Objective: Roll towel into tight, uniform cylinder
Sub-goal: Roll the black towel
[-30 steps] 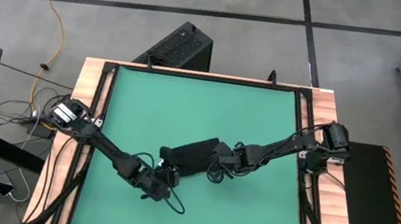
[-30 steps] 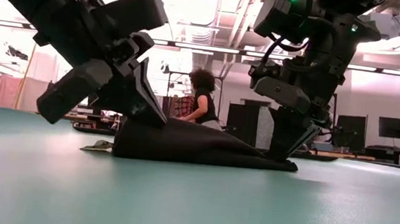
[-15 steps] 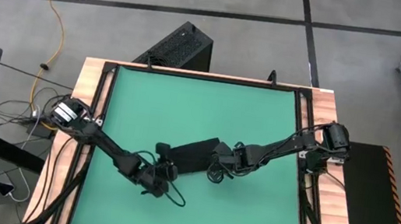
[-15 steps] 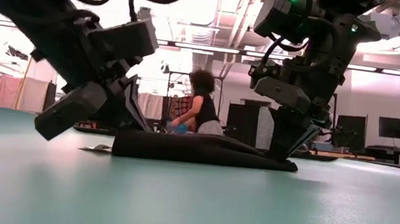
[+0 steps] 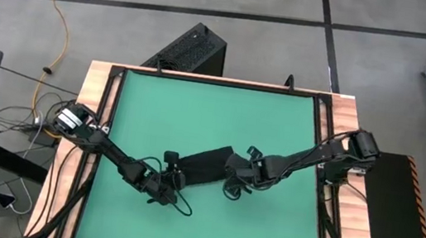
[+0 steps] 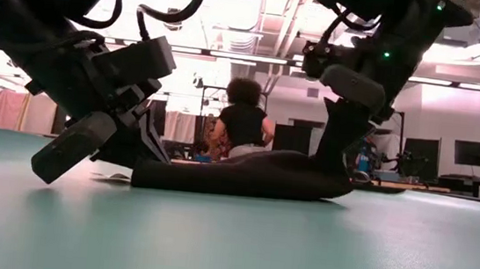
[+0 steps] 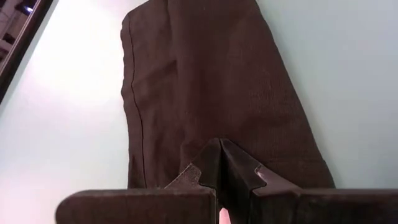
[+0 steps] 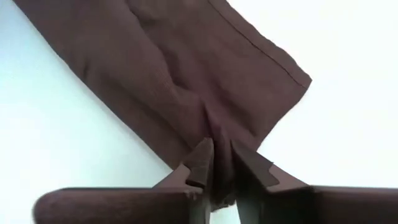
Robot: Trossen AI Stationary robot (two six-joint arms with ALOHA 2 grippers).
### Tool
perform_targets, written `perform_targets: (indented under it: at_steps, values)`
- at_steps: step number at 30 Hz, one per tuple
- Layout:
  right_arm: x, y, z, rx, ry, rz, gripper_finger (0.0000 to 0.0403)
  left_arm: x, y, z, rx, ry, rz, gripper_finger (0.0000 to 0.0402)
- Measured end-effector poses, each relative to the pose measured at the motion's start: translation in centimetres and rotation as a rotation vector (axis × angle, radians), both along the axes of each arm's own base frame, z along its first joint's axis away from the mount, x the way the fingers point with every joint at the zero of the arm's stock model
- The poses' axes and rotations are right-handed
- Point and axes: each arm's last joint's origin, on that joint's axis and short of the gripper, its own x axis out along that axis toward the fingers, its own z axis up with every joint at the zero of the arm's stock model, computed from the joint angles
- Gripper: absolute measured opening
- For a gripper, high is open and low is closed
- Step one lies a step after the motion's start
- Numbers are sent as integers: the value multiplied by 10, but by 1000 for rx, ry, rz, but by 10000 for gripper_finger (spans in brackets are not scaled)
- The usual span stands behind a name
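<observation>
The black towel [image 5: 202, 165] lies folded into a long narrow band, slanting across the middle of the green mat [image 5: 214, 111]. My left gripper [image 7: 221, 149] is shut at the band's near-left end [image 5: 173, 172]. My right gripper [image 8: 217, 152] is shut on the far-right end [image 5: 230, 168]. In the low view the towel [image 6: 236, 176] rests along the mat, with its right end raised a little. A small pale tag [image 6: 114, 176] lies on the mat at its left end. My left gripper has its shut fingertips on the towel's near-left end [image 7: 214, 134], slanting down from the table's near-left. The fingers hide the pinched spot. This end lies low on the mat. My right gripper pinches a gathered fold of cloth [image 8: 214, 127] at the towel's far-right end between its two fingers. Creases run together into the narrow gap. The fingers slant steeply down from the table's right. This end [image 6: 328, 180] is lifted a little off the mat.
Bare mat lies on all sides of the towel, inside a black and wooden frame [image 5: 329, 152]. A black ribbed box [image 5: 193, 49] stands beyond the far edge. A cable loop [image 5: 179, 208] hangs by my left arm. A person [image 6: 243, 122] stands in the room behind.
My left gripper has sunk toward the mat, and the towel's left end, which stood up in a peak, now lies flat. My right gripper has risen and tipped, lifting the towel's right end off the mat. The middle of the towel has stayed down.
</observation>
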Motion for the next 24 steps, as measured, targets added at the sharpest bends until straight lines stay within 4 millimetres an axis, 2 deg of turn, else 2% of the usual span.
perform_targets:
  at_steps: [6, 9, 13, 18, 21, 24]
  values:
    - [-6, 0, 9, -45, 18, 57, 104, 0, 0, 0, 1, 7, -3, 0]
    - [-9, 0, 10, -128, 64, 127, 112, -2, 1, -2, 12, 33, -4, 0]
    - [-13, 10, 24, -245, 31, 250, 103, -3, 1, -3, 8, 50, -12, 0]
    - [-20, 24, 41, -283, -63, 379, 78, -3, 1, -3, 4, 53, -16, 0]
    - [-22, 28, 31, -281, -127, 461, 61, -3, 1, -3, 2, 53, -15, 0]
    - [-19, 23, 14, -259, -166, 483, 37, -3, 1, -3, 2, 54, -15, 0]
